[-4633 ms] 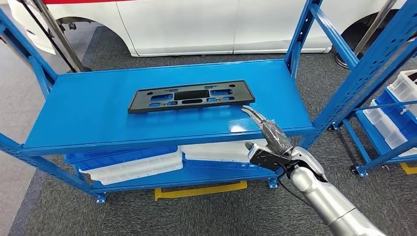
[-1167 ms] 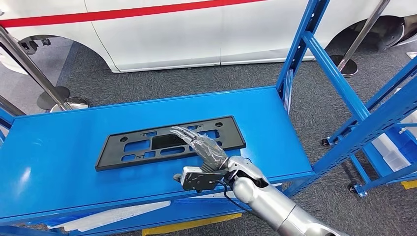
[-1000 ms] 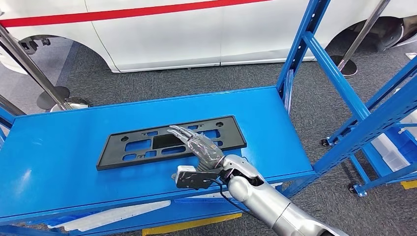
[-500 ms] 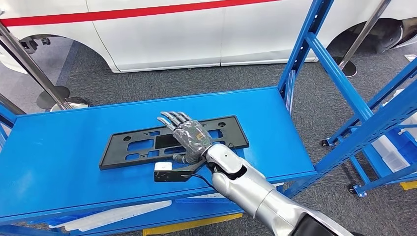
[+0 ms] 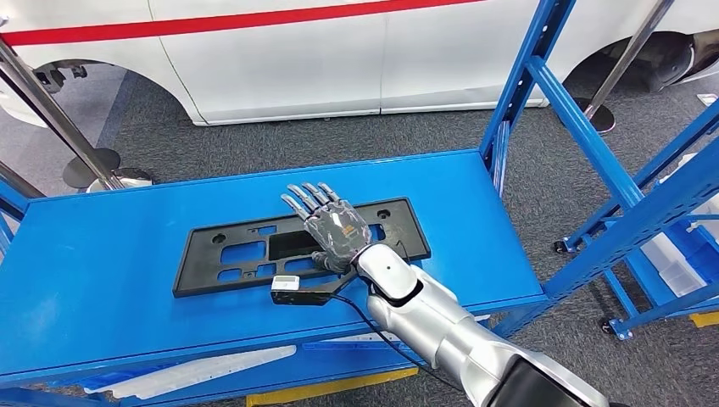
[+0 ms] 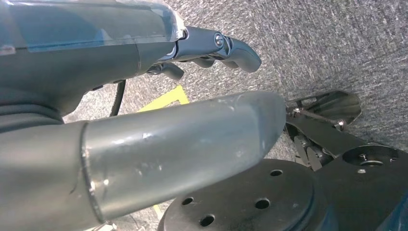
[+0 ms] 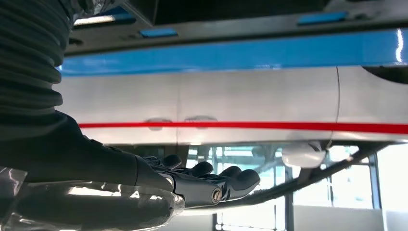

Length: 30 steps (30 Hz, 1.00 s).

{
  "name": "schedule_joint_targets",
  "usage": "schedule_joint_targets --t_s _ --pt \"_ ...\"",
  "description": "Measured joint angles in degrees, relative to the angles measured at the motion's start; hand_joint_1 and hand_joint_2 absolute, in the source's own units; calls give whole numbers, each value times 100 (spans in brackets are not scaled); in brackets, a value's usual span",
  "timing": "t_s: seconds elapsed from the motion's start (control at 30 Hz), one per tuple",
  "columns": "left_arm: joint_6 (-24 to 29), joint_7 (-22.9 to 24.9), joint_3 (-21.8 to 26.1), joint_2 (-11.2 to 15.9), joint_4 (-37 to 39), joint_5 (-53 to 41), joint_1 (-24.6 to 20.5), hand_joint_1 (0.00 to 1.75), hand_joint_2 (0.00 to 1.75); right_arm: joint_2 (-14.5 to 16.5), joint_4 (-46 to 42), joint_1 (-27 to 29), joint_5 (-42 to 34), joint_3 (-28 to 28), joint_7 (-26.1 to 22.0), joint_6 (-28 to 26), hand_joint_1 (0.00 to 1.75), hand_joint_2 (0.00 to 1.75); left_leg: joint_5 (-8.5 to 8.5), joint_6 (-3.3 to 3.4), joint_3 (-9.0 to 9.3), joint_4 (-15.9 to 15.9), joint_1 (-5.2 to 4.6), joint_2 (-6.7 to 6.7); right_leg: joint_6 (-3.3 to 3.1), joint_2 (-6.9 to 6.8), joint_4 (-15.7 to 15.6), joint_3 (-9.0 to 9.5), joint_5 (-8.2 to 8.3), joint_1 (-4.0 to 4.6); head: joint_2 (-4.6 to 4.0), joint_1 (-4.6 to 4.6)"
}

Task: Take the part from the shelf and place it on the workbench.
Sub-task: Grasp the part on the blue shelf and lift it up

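Your right hand's fingers [image 5: 307, 197] were stretched wide and flat, holding nothing, the right hand [image 5: 332, 230] over the black part [image 5: 237, 254]. That part lay flat on the blue shelf [image 5: 102, 254], long axis running left-right, its right end slightly farther.

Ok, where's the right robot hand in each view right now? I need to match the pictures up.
Head view: the right robot hand lies mid-picture, fingers spread over the black part on the blue shelf.
Right wrist view: it comes in from the left edge, its dark fingers stretched towards the white car.
Left wrist view: that is the left robot hand, over grey carpet.
Shared landmark: the car's red stripe.
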Motion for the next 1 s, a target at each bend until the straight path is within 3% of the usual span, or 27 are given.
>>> schedule_joint_targets --t_s 0.23,0.37,0.5,0.67,1.0 --pt "1 54 0 1 0 -8 1 0 0 0 413 -89 -215 -149 -207 314 0 175 0 0 3 1 -3 0 3 1 0 1 2 0 0 0" --pt "-3 65 1 1 0 -17 1 0 0 -1 469 -87 -552 -232 -392 538 0 0 0 0 3 1 -3 1 4 3 0 0 2 1 0 0" --pt "-18 49 3 1 0 -22 3 0 0 -15 227 -45 -1503 -356 -767 1249 0 0 0 0 2 1 -3 3 3 4 0 -2 2 2 0 0" --pt "-40 4 4 0 0 -37 5 0 0 -80 -689 81 -2821 -492 -1048 1986 0 0 0 0 1 1 -3 3 3 5 0 -4 2 2 0 0" --pt "-44 -10 4 1 0 -38 7 0 0 -225 -1694 197 -3023 -507 -994 2134 0 0 0 0 0 1 -3 3 4 5 0 -2 2 0 0 0"
